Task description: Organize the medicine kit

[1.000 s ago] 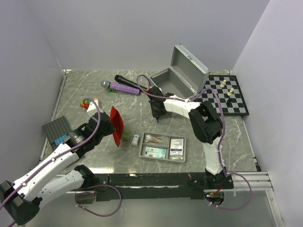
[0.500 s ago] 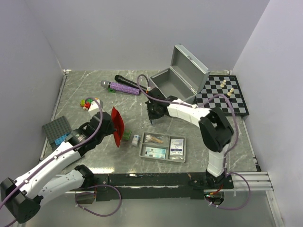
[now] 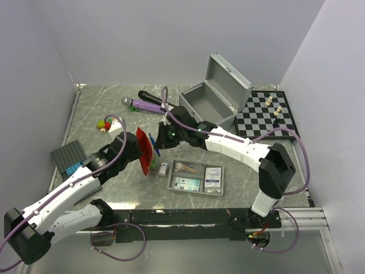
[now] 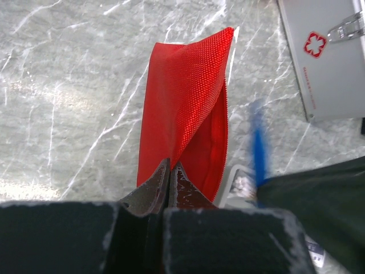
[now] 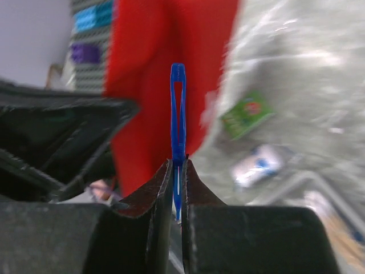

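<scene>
Showing the transfer stage of the kit-sorting task, with both arms meeting over the middle of the desk (image 3: 102, 105). The red pouch (image 3: 142, 149) is held clear of the desk by the left end effector (image 3: 134, 155), whose fingers are pressed fully together on the pouch's near edge. In the left wrist view the pouch's long axis runs straight away from those fingers, and its zip mouth gapes slightly along the right-hand edge.

The right end effector (image 3: 161, 138) is closed almost completely on a slender blue tool (image 3: 153, 141), apparently plastic tweezers, gripped partway along. The tool's long axis lies crosswise to the fingers and runs alongside the pouch.

The governing relation is judged to be this: the pouch lies just left of the tool tip, near but apart, with the open mouth turned towards the right arm. Only the right arm is placed to make the insertion; the left serves as holder. The tool probably has to be lined up with the mouth slit before it is pushed in, or the tip may catch on the fabric.

The metal case (image 3: 201, 104) stands open at the back, just right of centre, and the grey tray (image 3: 170, 181) lies near, right of the pouch.
</scene>
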Tool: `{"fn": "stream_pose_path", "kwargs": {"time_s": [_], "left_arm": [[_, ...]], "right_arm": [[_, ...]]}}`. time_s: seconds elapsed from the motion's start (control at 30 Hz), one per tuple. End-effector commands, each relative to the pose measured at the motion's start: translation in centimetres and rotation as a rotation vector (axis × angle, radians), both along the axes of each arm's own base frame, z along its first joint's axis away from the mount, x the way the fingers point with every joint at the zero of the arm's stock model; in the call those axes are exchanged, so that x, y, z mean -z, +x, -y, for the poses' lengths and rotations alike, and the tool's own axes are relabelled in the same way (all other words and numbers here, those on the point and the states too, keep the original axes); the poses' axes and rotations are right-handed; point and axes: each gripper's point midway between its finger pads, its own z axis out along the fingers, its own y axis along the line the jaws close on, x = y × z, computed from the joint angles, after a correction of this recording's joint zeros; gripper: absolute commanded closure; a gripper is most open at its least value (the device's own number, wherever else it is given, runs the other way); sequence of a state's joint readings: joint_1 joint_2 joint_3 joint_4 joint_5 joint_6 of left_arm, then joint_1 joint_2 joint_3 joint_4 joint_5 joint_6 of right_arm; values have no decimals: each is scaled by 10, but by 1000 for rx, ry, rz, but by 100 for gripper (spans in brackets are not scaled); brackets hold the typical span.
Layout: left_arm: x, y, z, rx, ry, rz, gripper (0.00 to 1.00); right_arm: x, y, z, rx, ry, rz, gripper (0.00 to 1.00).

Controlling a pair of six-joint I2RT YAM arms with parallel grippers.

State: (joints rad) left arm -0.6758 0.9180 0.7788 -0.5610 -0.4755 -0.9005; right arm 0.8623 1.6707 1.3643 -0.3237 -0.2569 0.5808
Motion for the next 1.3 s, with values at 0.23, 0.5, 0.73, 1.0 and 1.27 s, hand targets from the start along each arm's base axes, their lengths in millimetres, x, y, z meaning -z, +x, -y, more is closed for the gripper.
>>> {"fn": "stream_pose_path", "kwargs": {"time_s": [0.23,0.5,0.73,1.0,1.27], "left_arm": [[-39,13,10,-35,-115,94,99],[-39,12,12,-30,-133,91,99],[-41,12,10,-37,-132,102,99],[-42,10,-1,-68,-96,103,99],[-48,-5,-42,-163,1,129,99]], "right_arm": [[-20,-15,-42,-70,98,-68,100],[-16,-10,-47,-37,84,-91,100],[-33,-11,-50,-54,143,-59,43],[-54,-11,-32,-35,122,21,33],[-34,-3,26,5,-99,216,35]]}}
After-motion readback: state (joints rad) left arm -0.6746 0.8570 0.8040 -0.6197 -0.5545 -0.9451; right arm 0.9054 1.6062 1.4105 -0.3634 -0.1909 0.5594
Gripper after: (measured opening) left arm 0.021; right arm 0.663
